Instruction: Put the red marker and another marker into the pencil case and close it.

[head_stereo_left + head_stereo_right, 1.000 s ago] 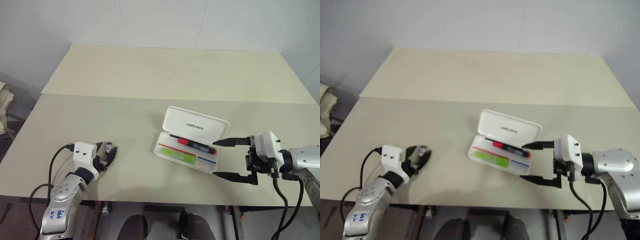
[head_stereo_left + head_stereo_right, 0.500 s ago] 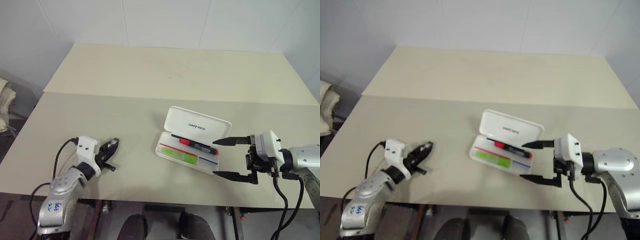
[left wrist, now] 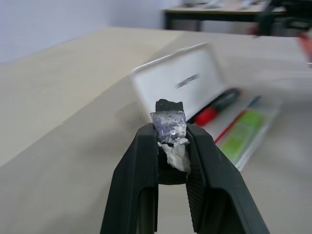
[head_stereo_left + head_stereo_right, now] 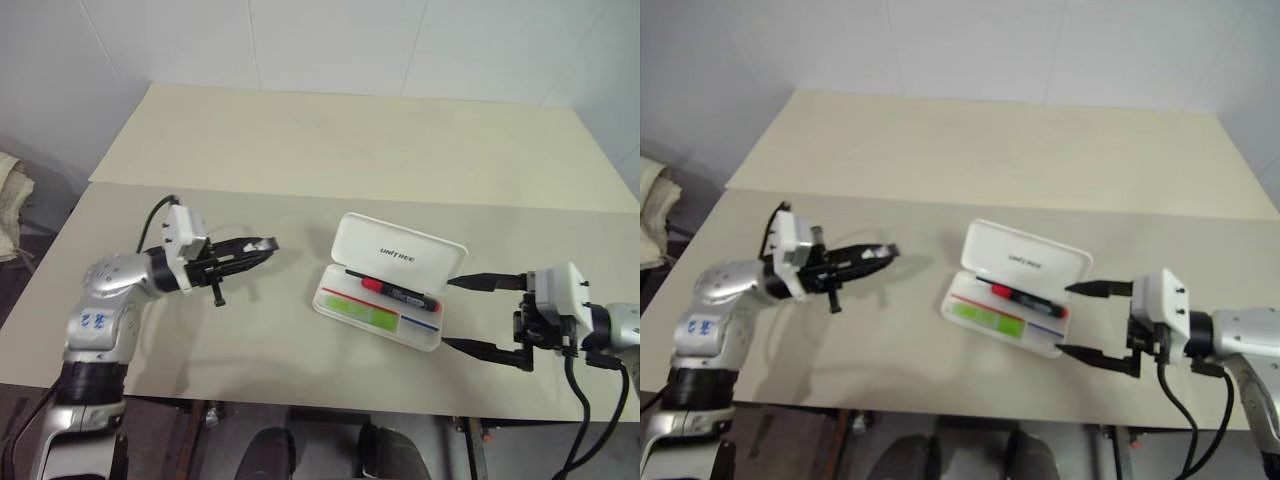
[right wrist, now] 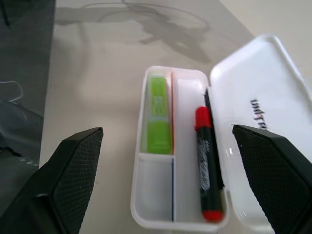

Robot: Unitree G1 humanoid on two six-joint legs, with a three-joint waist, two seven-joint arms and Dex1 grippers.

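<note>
The red marker lies in the open case [image 4: 385, 296]; the other must still go in before closing. Right pincer [image 4: 482, 315] spread wide just beside the case's end; left pincer [image 4: 262, 246] nearly shut, holding an object, well apart. Best once both are in: press lid [image 4: 400, 251] down evenly from behind its hinge-far edge while steadying the tray.

Both eye views look steeply down from the head at the table [image 4: 300, 140]. Each wrist view looks closely along its own fingers; all four share the open case [image 4: 388, 290].
</note>
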